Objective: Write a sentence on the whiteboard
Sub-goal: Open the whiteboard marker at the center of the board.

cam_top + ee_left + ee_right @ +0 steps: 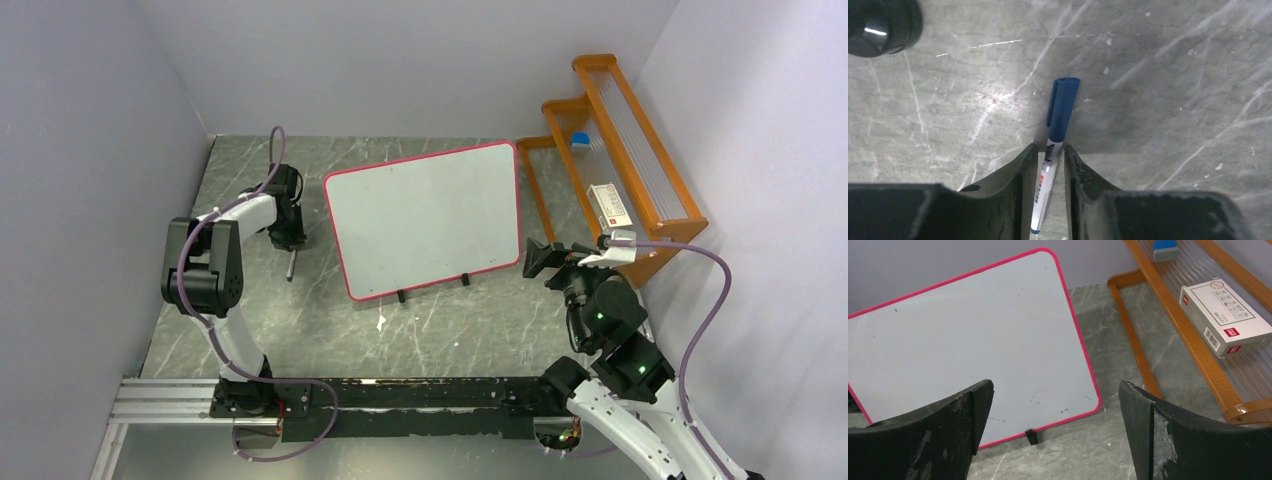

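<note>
The left gripper (1050, 147) straddles the blue-capped marker (1060, 107), jaws narrow — grip unclear. The right gripper (1055, 384) gapes wide, empty, facing the whiteboard (973, 330).

Whiteboard (425, 215): smooth semi-gloss white face, faint smudges, pink-red rim. Tabletop (1173, 75): grey marble-look, matt, scratched. Marker (1060, 107): glossy plastic. Rack (1205, 365): orange frame w/ ribbed clear shelves. Box (1225, 317): paper carton. Right gripper (1055, 385) fingers (948, 430): matt black, scuffed.
</note>
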Controlling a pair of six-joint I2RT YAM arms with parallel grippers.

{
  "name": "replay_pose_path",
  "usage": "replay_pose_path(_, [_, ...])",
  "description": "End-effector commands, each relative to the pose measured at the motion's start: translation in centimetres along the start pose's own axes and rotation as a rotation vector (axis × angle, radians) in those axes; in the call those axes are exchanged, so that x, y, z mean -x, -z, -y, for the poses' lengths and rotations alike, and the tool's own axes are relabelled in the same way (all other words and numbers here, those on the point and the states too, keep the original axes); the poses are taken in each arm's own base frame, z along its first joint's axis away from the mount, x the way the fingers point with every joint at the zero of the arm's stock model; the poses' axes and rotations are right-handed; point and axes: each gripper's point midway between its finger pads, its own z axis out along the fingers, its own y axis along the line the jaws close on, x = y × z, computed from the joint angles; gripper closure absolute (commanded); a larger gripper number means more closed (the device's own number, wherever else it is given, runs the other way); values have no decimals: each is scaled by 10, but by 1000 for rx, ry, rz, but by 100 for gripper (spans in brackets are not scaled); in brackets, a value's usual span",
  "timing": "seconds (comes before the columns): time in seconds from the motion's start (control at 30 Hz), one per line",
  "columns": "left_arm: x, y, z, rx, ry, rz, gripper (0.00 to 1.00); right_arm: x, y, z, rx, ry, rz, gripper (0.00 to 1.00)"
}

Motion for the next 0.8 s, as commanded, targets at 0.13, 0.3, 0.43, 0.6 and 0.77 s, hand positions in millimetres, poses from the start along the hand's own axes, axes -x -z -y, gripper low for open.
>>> replay_pose_path(0.13, [-24,-14,-1,-20,-19,-98,89,0,-4,-6,23,-14,20,0])
replay_pose_path(0.3, [-22,-3,-4,-53,37,-80,95,-2,-5,-8,24,-38,25,0])
replay_pose_path(0.43, [-13,18,-7,-89,114,-26,95,-9,-7,-13,55,-51,28,0])
replay_pose_path(0.6, [0,60,-1,-184,241,80,95,-9,-4,-26,130,-41,1,0])
replay_pose_path(0.77, [0,108,15,-322,336,155,95,-15,-5,-52,244,-44,-49,0])
